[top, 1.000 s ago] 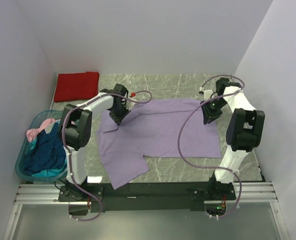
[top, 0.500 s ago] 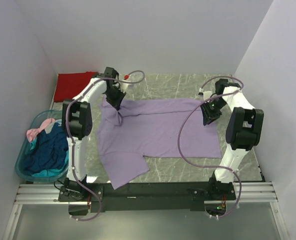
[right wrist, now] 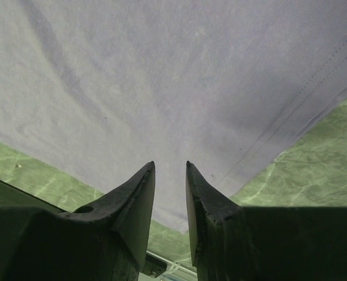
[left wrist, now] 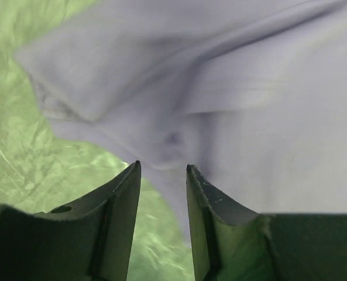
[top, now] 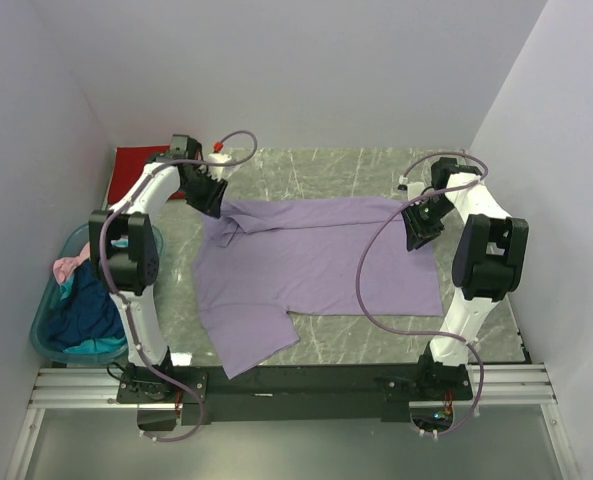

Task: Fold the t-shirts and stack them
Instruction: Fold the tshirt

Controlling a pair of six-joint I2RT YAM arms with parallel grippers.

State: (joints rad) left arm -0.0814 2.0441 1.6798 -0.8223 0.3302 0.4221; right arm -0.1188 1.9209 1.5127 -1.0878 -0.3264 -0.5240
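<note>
Left of the light purple t-shirt [top: 316, 262], well apart: translucent teal tub [top: 38, 335] with a dark blue shirt [top: 86, 305] and a pink one [top: 68, 267] heaped in it, unsorted. Beyond the purple shirt's far-left corner: red t-shirt [top: 131, 170], flat rectangle, looks folded, so that's likely the stack base. Left gripper [top: 213, 203] sits at the purple shirt's far-left corner. The wrist view shows its jaws apart by a moderate gap, nothing between them, and the cloth lies just past the fingertips [left wrist: 132, 175]. That corner is rumpled, with a soft ridge and a sleeve doubled over. The purple shirt itself is mid-table [top: 336, 170], mostly spread, near-left sleeve splayed toward the arm bases. It's thin matte knit and limp, so it'll drag and crease rather than slide on the green-grey marbled top. Right gripper [top: 416, 232] is over the shirt's far-right corner, jaws at a narrow gap. The cloth under it is flat with a stitched hem line, and no cloth is pinched that I can see. My read: we're at spread-out, pre-fold. To do it well, flatten that far-left bunch first, pinch at the hem or seam rather than mid-panel, take both far corners level, pull the slack out evenly, then fold toward the near edge in one move.
</note>
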